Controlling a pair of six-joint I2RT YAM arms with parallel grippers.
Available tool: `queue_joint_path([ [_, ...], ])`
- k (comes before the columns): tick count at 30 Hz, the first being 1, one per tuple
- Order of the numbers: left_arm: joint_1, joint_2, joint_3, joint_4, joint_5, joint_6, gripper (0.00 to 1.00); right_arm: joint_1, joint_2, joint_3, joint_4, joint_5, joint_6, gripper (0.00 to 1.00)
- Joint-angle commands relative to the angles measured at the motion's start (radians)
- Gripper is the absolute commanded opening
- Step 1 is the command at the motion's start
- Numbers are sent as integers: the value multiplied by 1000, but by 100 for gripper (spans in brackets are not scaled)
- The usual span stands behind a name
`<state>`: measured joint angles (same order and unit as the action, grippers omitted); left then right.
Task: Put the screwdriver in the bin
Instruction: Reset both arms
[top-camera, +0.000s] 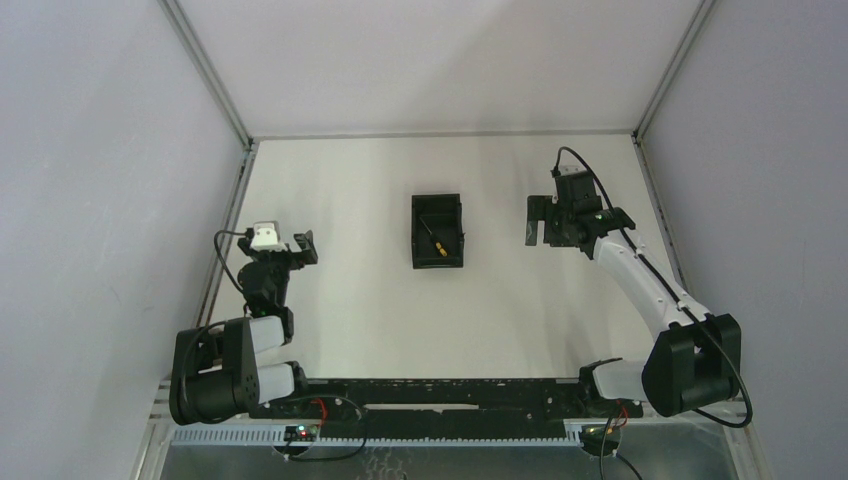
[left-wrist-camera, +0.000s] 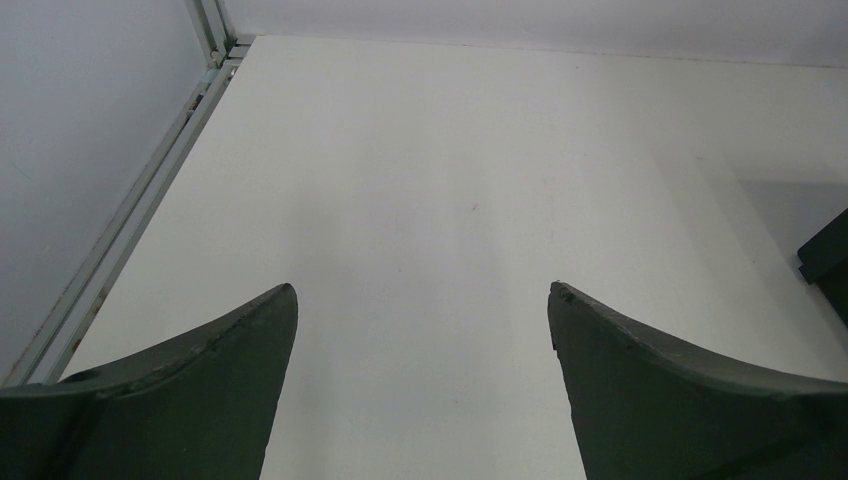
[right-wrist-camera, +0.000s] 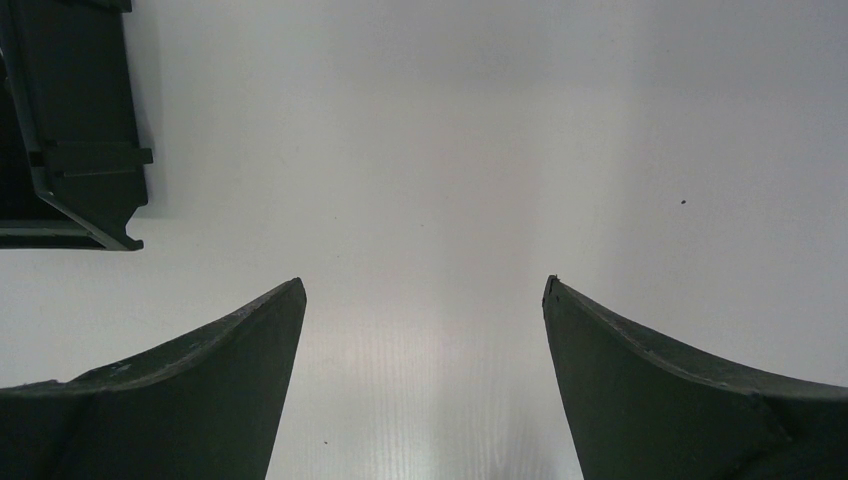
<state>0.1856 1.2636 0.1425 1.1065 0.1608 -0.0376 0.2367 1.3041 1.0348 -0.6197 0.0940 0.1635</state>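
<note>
The left pincer (left-wrist-camera: 422, 292) hangs spread wide over the white surface (top-camera: 350, 190). At centre, the screwdriver (top-camera: 437, 246) lies inside the black bin (top-camera: 417, 235), with its yellow handle toward the near wall. The right pincer (right-wrist-camera: 424, 285) hovers just right of the bin, its 2 fingers also wide apart and holding nothing.

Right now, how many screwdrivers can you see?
1. The screwdriver lies inside the bin, in its near half. Neither wrist view shows another; none seems hidden.

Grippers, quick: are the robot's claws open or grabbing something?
Left gripper: open, holding nothing.
Right gripper: open, holding nothing.
</note>
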Motion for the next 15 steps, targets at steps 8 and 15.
queue_joint_path([
  [8, -3, 2, -19, 99, -1, -8, 100, -5, -23, -1, -20, -22, -2, 97],
  [15, -4, 1, -19, 98, 0, -8, 100, -7, -33, -2, -24, -43, -7, 97],
])
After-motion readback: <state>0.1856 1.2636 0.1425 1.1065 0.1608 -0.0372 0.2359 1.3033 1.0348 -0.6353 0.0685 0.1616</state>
